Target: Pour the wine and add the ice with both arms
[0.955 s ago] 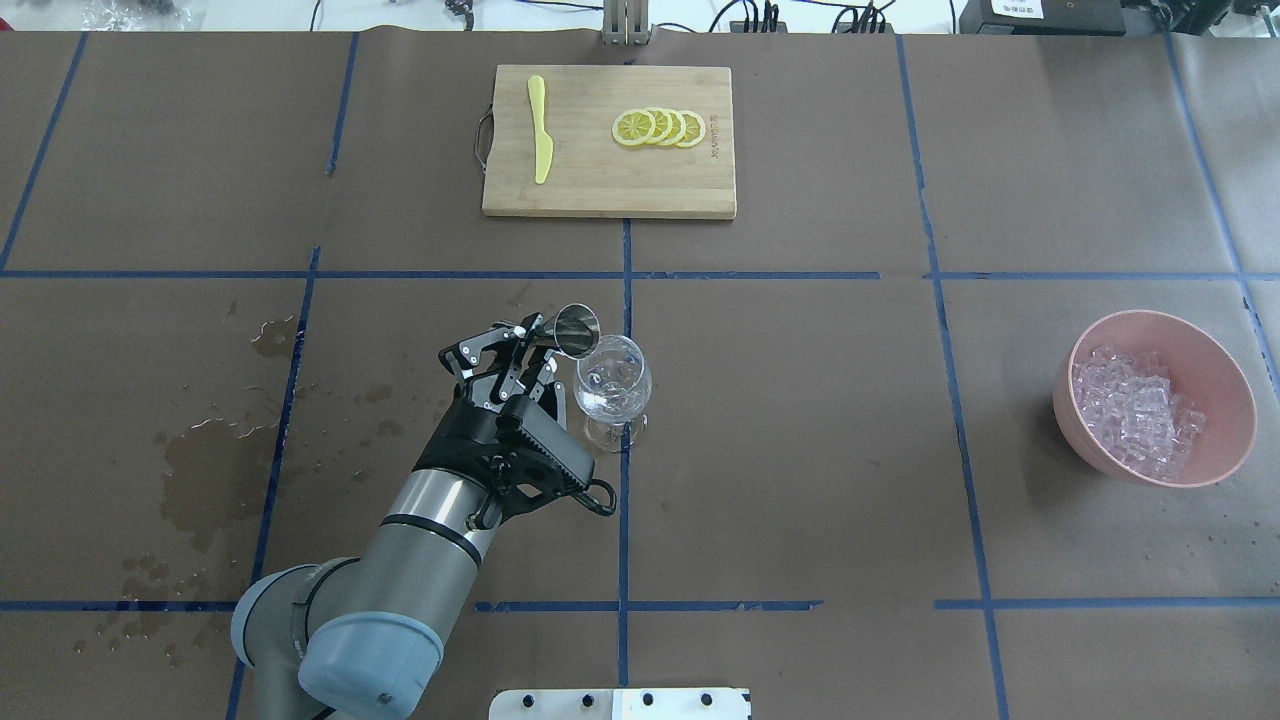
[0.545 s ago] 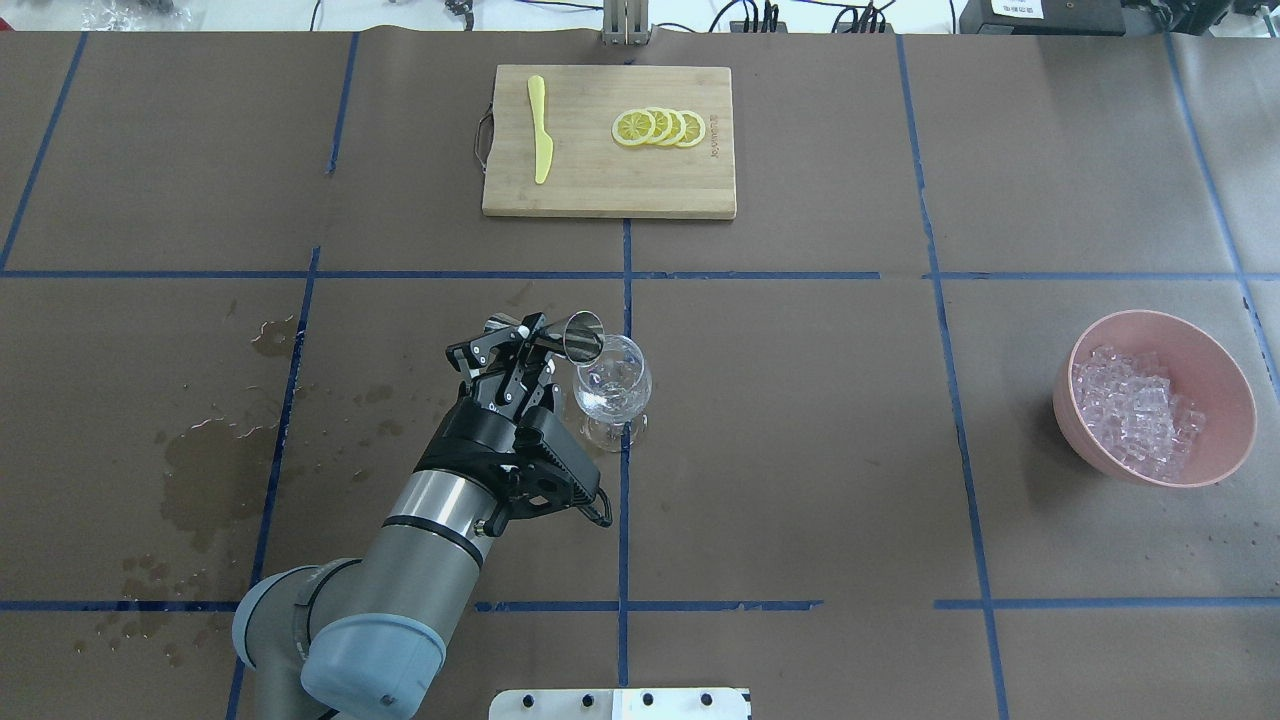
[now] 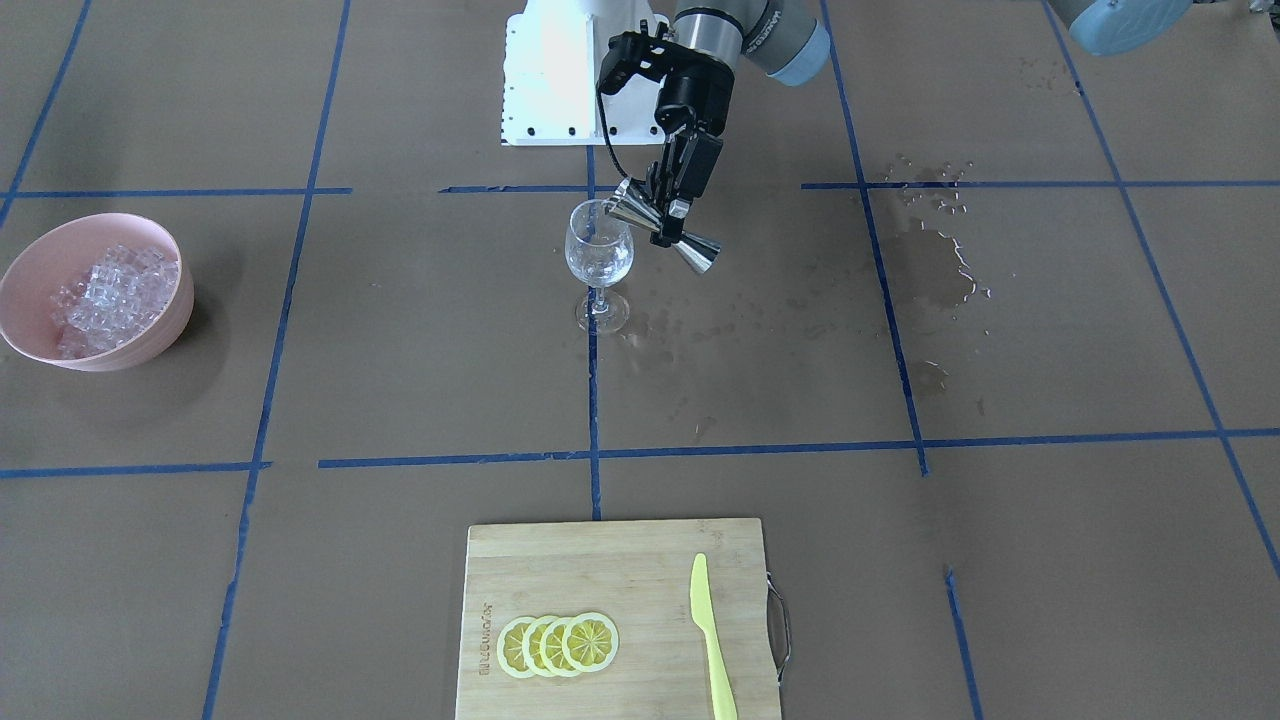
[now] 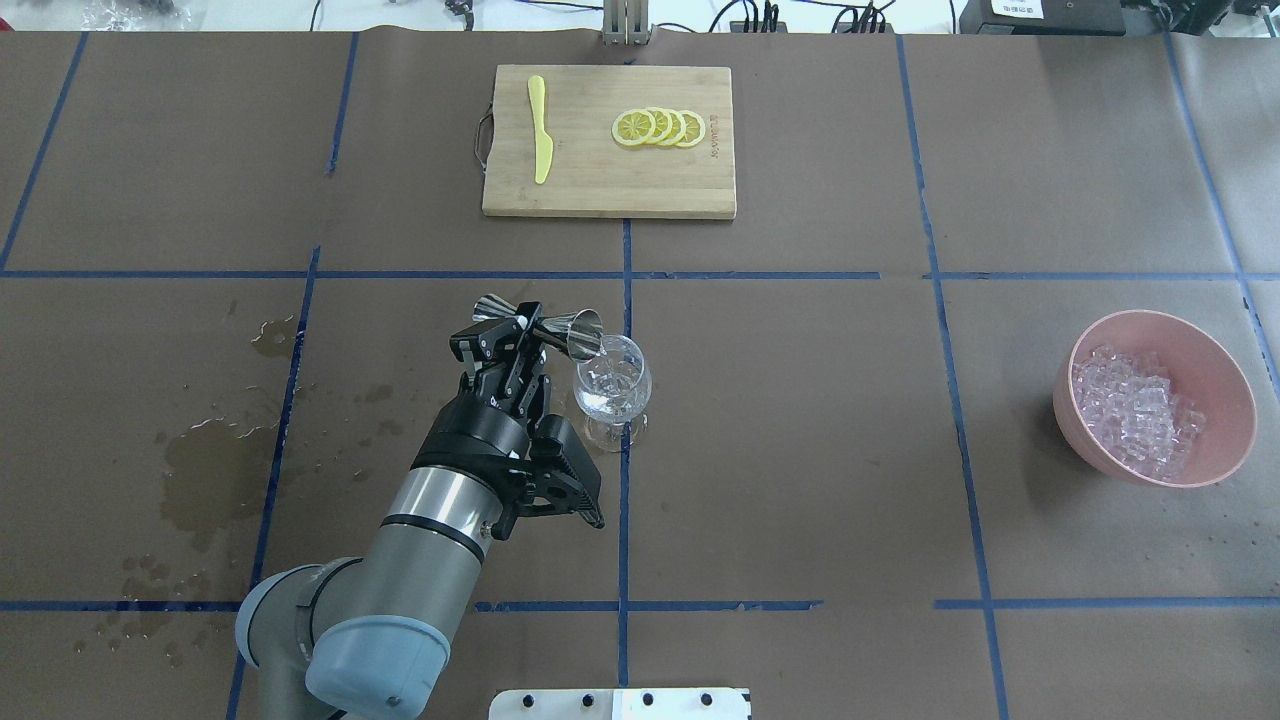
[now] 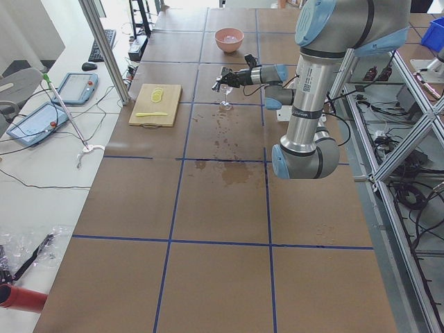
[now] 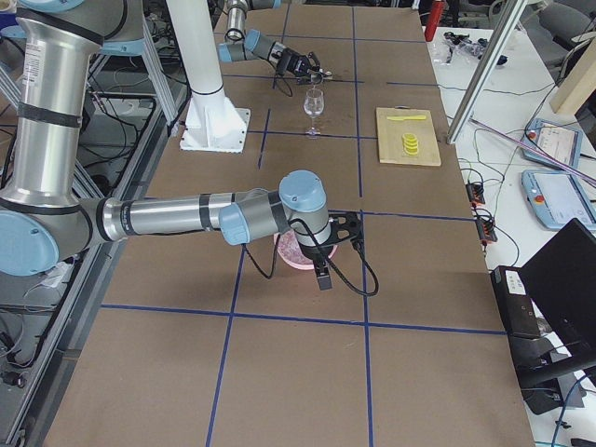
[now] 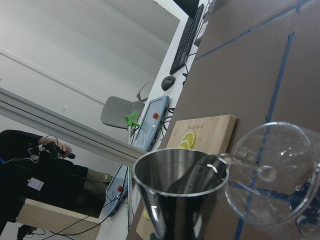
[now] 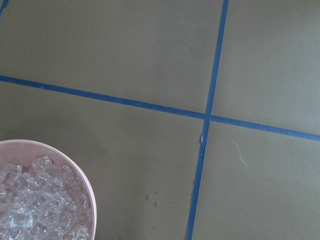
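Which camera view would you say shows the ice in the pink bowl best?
The overhead exterior view: the ice lies whole and unobstructed in the pink bowl. Right wrist is closer but crops it; front-facing shows it more obliquely; side views, tiny or blocked.

Robotics lab: tape-gridded table (image 4: 800, 450), teach pendants (image 5: 75, 87), aluminium framing (image 5: 104, 48).

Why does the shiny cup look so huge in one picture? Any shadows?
Left wrist view: the shiny steel measuring cup sits right by the camera, so it looms; the clear stemmed glass bends the blue tape lines. Front-facing view: the pink bowl casts a soft shadow beside it.
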You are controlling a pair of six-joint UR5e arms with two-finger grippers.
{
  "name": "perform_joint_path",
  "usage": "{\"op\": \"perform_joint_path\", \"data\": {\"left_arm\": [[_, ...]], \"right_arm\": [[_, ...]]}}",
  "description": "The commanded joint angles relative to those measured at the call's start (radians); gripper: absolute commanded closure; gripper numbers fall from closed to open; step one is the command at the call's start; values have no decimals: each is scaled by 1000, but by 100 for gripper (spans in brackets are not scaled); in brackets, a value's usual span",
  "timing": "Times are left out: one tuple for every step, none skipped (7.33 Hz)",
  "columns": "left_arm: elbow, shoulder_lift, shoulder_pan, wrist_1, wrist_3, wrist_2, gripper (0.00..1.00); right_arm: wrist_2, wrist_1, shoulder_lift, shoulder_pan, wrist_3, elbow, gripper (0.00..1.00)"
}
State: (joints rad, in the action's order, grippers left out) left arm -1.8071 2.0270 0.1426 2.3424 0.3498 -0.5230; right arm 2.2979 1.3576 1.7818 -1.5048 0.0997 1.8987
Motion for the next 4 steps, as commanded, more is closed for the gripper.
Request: {"op": "perform_joint_path", "data": {"left_arm": [[0, 5, 0, 0, 116, 52, 100], [0, 13, 0, 0, 168, 78, 100], [2, 13, 0, 0, 201, 80, 100], [8, 15, 0, 0, 243, 118, 100]], "right_arm": [[0, 0, 2, 0, -2, -1, 0], [0, 0, 2, 0, -2, 0, 0], [0, 0, 2, 0, 0, -1, 0], [2, 2, 4, 0, 0, 0, 0]]}}
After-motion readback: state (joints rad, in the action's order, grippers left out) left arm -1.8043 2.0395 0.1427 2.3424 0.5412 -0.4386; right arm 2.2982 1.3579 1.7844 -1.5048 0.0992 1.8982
